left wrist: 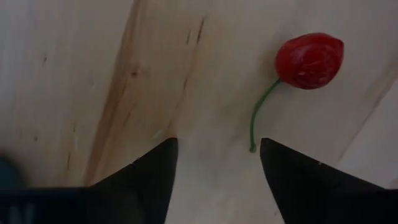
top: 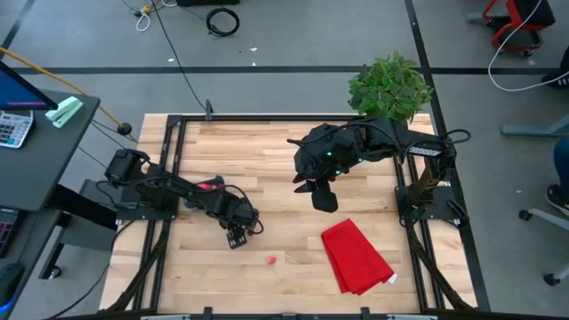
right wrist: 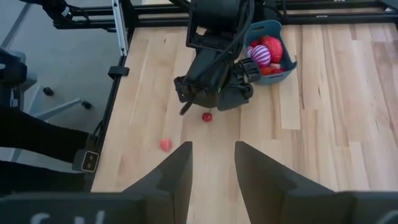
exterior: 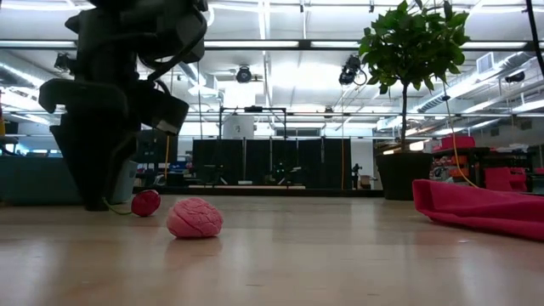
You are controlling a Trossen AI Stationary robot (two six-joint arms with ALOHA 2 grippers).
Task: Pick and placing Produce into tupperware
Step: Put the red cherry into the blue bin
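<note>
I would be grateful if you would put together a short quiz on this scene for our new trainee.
1. True or false: the left hand is gripping the cherry.
2. The right hand is: A) open and empty; B) shut on a red cloth; C) shut on a cherry.
3. Fill in: the purple-and-white piece lies in the ____.

Key
1. False: the left hand is open and the cherry lies ahead of it.
2. A.
3. teal container.
</note>
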